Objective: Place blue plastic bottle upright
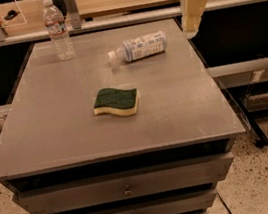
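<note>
The blue plastic bottle [141,47] lies on its side at the back right of the grey metal table [176,117]. Its white cap points left and its pale blue-and-white label faces up. My gripper [190,29] hangs from the top right of the view, just right of the bottle's base and above the table's right edge. It is not touching the bottle and holds nothing that I can see.
A clear ribbed water bottle [57,30] stands upright at the back left of the table. A green-and-yellow sponge [116,101] lies near the middle. A wooden shelf with a metal rail [125,19] runs behind the table. Drawers sit below the tabletop.
</note>
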Robot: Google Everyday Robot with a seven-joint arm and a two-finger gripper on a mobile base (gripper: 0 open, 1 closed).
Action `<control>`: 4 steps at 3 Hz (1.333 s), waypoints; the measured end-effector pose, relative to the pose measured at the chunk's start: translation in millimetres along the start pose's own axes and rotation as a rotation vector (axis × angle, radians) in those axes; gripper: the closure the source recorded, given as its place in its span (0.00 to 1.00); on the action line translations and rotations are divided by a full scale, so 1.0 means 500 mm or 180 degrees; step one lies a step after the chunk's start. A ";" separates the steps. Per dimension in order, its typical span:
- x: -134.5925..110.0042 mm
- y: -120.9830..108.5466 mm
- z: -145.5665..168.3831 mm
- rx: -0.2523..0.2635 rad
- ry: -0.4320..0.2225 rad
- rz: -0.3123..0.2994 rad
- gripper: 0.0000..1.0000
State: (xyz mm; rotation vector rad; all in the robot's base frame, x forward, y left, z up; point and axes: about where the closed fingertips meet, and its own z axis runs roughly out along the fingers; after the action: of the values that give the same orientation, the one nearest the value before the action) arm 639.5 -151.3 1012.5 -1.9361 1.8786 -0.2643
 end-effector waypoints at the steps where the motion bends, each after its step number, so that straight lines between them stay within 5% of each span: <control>1: 0.000 0.000 0.000 0.0000 0.0000 0.0000 0.00; 3: -0.012 -0.027 0.113 -0.0346 -0.0397 0.0064 0.00; 4: -0.027 -0.062 0.151 -0.0363 -0.0529 0.0023 0.00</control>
State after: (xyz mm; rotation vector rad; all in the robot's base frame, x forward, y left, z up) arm 698.5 -125.7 960.4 -1.9589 1.8266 0.0069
